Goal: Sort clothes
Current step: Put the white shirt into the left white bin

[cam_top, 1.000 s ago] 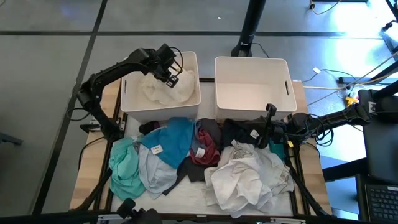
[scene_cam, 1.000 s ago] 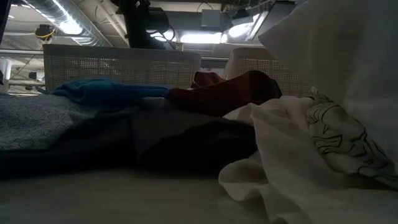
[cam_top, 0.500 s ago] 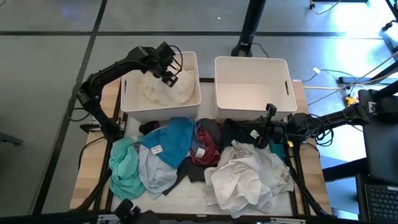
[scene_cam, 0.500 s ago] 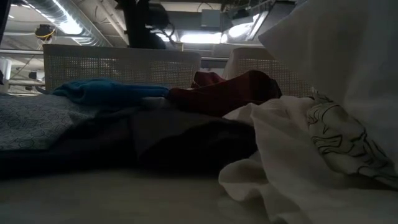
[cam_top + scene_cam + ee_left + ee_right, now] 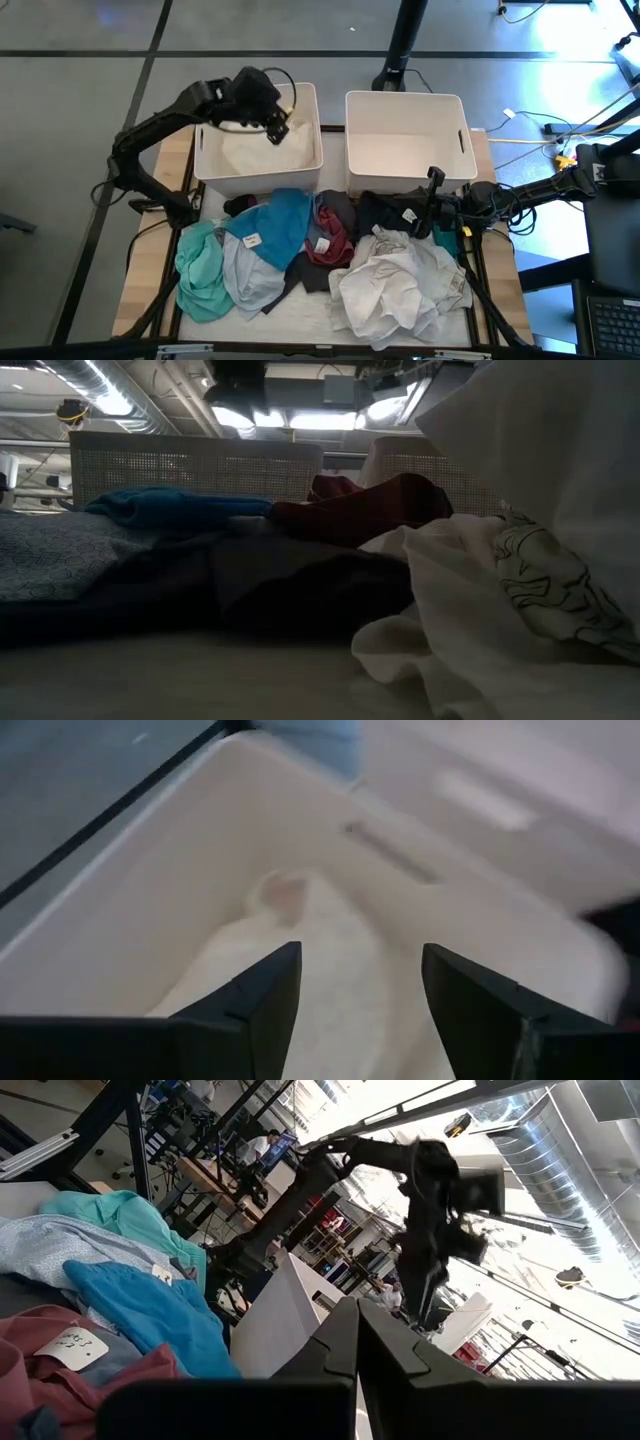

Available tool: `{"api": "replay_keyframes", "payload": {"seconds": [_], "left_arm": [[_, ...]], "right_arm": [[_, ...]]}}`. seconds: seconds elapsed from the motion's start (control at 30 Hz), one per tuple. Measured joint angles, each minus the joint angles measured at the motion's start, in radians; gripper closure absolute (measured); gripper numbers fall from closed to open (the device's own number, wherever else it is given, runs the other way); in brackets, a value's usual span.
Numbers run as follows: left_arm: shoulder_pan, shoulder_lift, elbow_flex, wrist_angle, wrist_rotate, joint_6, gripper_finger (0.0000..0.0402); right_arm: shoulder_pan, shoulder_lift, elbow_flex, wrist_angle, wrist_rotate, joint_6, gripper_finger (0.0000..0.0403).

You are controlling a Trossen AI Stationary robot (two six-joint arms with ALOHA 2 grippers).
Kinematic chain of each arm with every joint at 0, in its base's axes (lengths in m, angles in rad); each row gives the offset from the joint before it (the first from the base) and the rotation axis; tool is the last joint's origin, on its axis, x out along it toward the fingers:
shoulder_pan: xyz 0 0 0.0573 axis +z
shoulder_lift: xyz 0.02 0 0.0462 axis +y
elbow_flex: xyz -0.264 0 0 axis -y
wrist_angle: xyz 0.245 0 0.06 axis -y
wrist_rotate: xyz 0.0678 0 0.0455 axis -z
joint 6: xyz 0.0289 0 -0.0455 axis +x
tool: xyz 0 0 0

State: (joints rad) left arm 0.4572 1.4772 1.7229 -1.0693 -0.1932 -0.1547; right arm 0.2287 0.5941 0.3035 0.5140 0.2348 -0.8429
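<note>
The clothes lie heaped on the table's near half: teal-green [image 5: 200, 265], pale grey-blue [image 5: 248, 275], bright blue [image 5: 280, 225], dark red [image 5: 325, 235], black [image 5: 385, 215] and patterned white [image 5: 395, 285]. One white garment [image 5: 260, 150] lies inside the left bin [image 5: 205, 165]. My left gripper [image 5: 276, 128] hangs open above that garment [image 5: 300, 950], its fingers [image 5: 265, 995] clear of the cloth. My right gripper [image 5: 420, 212] is shut [image 5: 357, 1320] and held over the black garment at the table's right.
The right bin [image 5: 405, 150] stands beside the left one along the far edge. In the low view both bins' walls [image 5: 190, 465] rise behind the heap. A dark stand [image 5: 400, 60] is on the floor beyond the bins, and cables lie off the right edge.
My left gripper has let go of the white garment, risen over the left bin and swung a little toward the table's right. The garment, earlier bunched up under the fingers, has sunk and now lies lower and flatter in the bin.
</note>
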Motion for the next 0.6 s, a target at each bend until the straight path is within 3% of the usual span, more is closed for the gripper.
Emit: {"api": "replay_keyframes", "payload": {"seconds": [0.17,0.33,0.6], "left_arm": [[-0.182,0.003,-0.005,0.054,0.004,-0.02,0.0205],[-0.352,0.005,-0.055,0.218,-0.011,-0.023,0.0205],[-0.521,0.019,-0.135,0.479,-0.028,-0.039,0.0206]], "right_arm": [[0.0,0.0,0.0,0.0,0.0,0.0,0.0395],[0.0,0.0,0.0,-0.001,0.0,0.0,0.0395],[0.0,0.0,0.0,0.0,-0.005,0.0,0.0395]]}}
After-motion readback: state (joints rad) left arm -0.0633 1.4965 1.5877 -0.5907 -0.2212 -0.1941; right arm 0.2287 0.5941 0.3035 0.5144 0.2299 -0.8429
